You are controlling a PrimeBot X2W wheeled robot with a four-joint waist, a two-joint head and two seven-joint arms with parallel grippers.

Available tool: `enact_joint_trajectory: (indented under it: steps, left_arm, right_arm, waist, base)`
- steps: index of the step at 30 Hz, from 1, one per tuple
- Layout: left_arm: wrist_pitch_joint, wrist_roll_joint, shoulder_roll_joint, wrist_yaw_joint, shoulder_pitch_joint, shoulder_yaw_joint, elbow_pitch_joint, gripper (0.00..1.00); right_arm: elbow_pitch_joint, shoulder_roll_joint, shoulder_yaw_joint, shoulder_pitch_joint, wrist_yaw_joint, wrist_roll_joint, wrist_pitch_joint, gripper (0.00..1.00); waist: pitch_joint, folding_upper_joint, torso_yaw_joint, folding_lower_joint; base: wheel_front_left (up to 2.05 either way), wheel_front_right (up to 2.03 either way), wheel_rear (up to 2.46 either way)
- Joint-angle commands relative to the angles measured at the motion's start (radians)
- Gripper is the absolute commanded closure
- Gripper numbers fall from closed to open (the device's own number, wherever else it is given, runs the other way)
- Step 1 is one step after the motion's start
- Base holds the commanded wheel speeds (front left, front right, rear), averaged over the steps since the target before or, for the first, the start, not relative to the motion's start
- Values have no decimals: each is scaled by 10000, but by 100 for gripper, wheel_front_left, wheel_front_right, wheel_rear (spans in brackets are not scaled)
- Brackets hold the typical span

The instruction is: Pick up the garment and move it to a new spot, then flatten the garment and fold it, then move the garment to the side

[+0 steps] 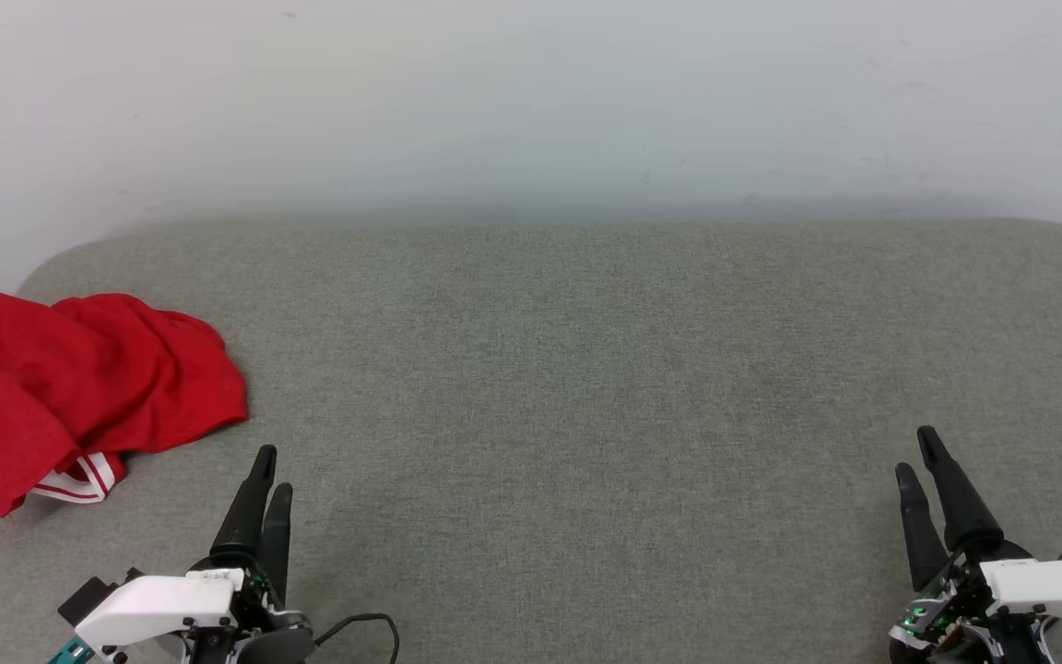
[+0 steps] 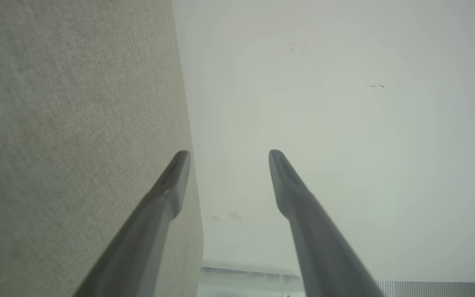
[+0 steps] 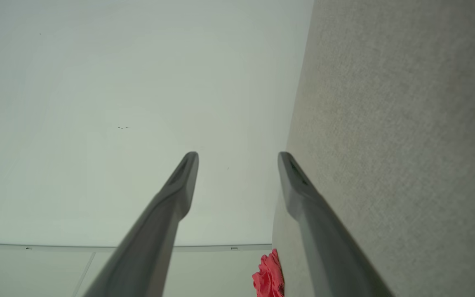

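The garment [image 1: 79,387] is a crumpled red heap with white-and-red striped trim, lying at the far left of the grey fabric surface [image 1: 586,369]. A small red part of the garment [image 3: 269,276] shows at the bottom of the right wrist view. My left gripper [image 1: 271,470] hovers at the lower left, just right of the heap and apart from it. In the left wrist view the left gripper [image 2: 229,153] stands open with nothing between its fingers. My right gripper [image 1: 916,454] is at the lower right, far from the cloth. Seen from its own wrist, the right gripper [image 3: 238,155] is open and empty.
A pale wall [image 1: 531,101] rises behind the surface's rounded far edge. A thin black cable [image 1: 374,627] loops by the left wrist.
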Motion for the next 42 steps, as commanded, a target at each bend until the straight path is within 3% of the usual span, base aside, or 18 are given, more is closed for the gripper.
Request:
enact_joint_trajectory:
  steps: [1,14,20,42]
  left_arm:
    - [-156,63,15,-9,-226,-154,-350,0]
    - [-774,743,17,-14,-201,-448,-1275,0]
    - [-1025,1869,19,-16,-168,-583,-1593,0]
    - [-1794,7296,22,-23,8,-895,-2233,0]
  right_arm:
    - [-352,-4,112,-170,0,-86,-128,0]
    - [-1032,-164,580,-85,0,-451,-752,0]
    - [-1187,-315,701,-62,0,-1164,-1053,0]
    - [-1732,-149,516,123,0,-7293,-1805,0]
  waist:
    - [3,0,1,0]
    - [5,0,17,0]
    - [11,0,26,0]
    - [10,0,81,0]
  base:
    - [0,0,0]
    - [0,0,0]
    - [0,0,0]
    - [0,0,0]
